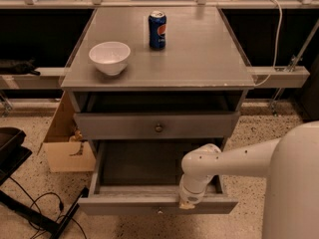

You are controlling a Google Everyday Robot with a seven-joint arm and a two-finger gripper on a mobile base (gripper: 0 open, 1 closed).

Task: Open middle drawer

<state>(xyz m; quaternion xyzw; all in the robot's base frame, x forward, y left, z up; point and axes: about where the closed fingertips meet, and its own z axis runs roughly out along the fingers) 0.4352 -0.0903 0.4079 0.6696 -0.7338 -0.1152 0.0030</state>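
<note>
The middle drawer (149, 203) of the grey cabinet is pulled far out, its dark inside (139, 163) showing and its small round knob (159, 211) at the front centre. My white arm reaches in from the right. My gripper (187, 203) points down at the top edge of that drawer's front, right of the knob. Above it, the narrower top drawer front (124, 127) with its knob (158, 128) stands slightly out. The taller bottom drawer is hidden under the open one.
A white bowl (109, 57) and a blue soda can (157, 29) stand on the cabinet top (199, 54). A cardboard box (65, 148) sits on the floor at the left, with black cables (35, 213) in front of it. Metal rails (279, 76) run behind.
</note>
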